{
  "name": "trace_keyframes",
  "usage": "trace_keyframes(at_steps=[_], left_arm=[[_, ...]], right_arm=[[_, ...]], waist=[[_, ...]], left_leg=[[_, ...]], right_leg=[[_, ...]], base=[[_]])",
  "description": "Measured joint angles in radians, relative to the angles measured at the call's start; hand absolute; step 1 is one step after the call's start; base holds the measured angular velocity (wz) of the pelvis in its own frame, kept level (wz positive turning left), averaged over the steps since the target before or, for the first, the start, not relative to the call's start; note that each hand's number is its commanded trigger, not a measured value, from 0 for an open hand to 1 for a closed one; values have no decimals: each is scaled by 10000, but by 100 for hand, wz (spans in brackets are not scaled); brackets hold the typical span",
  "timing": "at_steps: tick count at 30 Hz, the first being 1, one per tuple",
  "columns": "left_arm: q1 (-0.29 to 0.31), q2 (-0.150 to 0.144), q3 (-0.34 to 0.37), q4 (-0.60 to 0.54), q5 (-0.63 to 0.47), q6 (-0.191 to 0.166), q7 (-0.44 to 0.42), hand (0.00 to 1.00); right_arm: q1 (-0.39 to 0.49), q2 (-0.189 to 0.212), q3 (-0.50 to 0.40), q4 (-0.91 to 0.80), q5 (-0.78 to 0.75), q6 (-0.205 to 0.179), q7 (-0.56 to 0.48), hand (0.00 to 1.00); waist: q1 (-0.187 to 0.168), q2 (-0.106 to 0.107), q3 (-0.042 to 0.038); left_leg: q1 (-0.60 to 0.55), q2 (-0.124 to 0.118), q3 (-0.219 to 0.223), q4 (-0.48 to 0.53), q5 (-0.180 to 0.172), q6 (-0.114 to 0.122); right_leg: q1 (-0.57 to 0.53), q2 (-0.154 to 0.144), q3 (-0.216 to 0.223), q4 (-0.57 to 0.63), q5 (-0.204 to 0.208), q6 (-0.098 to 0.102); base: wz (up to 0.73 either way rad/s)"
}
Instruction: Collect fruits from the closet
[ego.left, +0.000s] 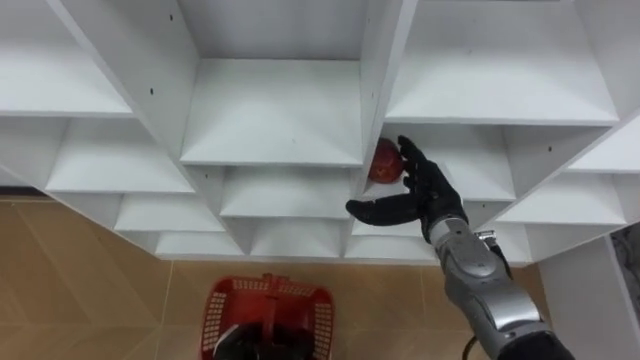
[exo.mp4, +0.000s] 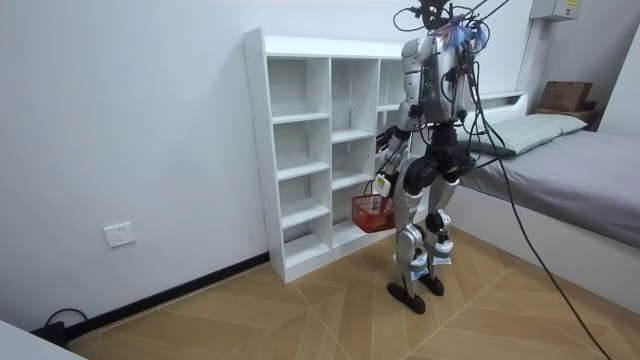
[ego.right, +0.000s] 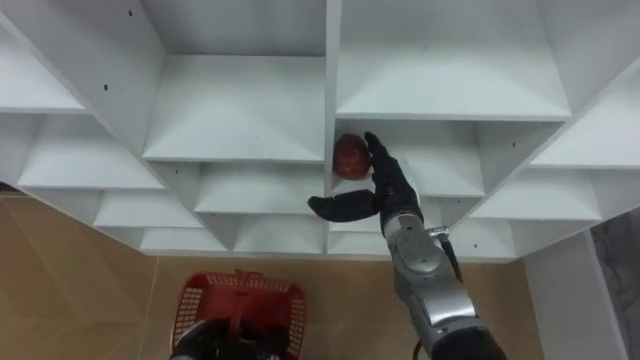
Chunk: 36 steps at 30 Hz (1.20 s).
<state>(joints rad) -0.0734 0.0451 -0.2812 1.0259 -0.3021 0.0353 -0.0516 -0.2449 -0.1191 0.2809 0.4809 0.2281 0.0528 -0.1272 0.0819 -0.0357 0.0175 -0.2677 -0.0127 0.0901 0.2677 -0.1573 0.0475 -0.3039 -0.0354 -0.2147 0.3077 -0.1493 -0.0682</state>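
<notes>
Left eye view: the fruit (ego.left: 383, 160), red and round, sits on a shelf (ego.left: 475, 165) of the closet (exo.mp4: 300, 150), hard against the divider (ego.left: 372, 100) at the left edge of its compartment. The right hand (ego.left: 420, 192) is inside that compartment with its fingers (ego.left: 410, 160) straight and spread wide, holding nothing. The fruit lies directly left of the fingers, touching them or just beside them; the views do not settle which. It is enclosed on three sides: divider to its left, fingers to its right, and thumb (ego.left: 372, 208) reaching out below and in front. The fruit has no marked long axis, so grip orientation is judged not critical. The coming move is judged to be a closure of thumb and fingers around the fruit, followed by a withdrawal toward the robot. The divider leaves little room on the far side, so the fruit may roll along the shelf if pushed and not clasped. The basket (ego.left: 225, 305) hangs well below and to the left of the fingers, carried at the left hand (ego.left: 245, 345); how that hand holds it cannot be told. The visible mesh of the basket is bare, and its middle is hidden behind the left hand. The right hand is by far the nearer to the fruit.
</notes>
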Motion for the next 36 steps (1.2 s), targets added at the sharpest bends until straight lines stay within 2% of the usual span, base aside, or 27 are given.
trace_keyframes(at_steps=[7,12,21,25,28,34,36], left_arm=[[-76,-43,-485,69,-216,-62,279,100],[-168,-62,-635,145,-402,-139,512,100],[-205,-10,-742,141,-433,-182,599,100],[-262,13,-742,144,-430,-230,556,100],[-314,45,-753,350,-430,-277,406,100],[-413,162,-683,721,-403,-373,375,100],[-509,183,-643,897,-436,-375,375,100]], right_arm=[[0,23,5,-6,67,-55,-7,0],[-3,97,19,-89,61,-162,-30,0],[0,131,110,-247,-525,-215,-348,0],[-2,92,119,-216,-1029,-404,-504,0],[-4,6,112,-208,-1265,-404,-543,0],[-510,-93,-12,628,-1473,-405,-429,0],[-691,-93,32,968,-1653,-404,-401,0]], waist=[[-89,6,34],[-223,-1,110],[-241,-4,108],[-229,-13,104],[-236,-20,101],[-249,-185,173],[-221,-234,168]], left_leg=[[20,-2,-102,-1,0,-1],[-25,-4,-110,-3,-2,-2],[-98,-8,-108,-2,-3,-3],[-157,-10,-121,0,-2,-3],[-138,-13,-119,-1,-2,-3],[15,-18,-145,-8,-2,-3],[9,-18,-157,10,-2,-3]], right_leg=[[130,13,-98,-144,2,4],[103,12,-101,-168,-6,13],[22,10,-98,-159,-16,19],[-23,7,-121,-146,-18,19],[-8,-6,-144,-122,-17,20],[163,-16,-182,-121,-17,20],[167,-16,-187,-122,-15,21]], base=[[4],[0],[0],[0],[0],[2],[2]])
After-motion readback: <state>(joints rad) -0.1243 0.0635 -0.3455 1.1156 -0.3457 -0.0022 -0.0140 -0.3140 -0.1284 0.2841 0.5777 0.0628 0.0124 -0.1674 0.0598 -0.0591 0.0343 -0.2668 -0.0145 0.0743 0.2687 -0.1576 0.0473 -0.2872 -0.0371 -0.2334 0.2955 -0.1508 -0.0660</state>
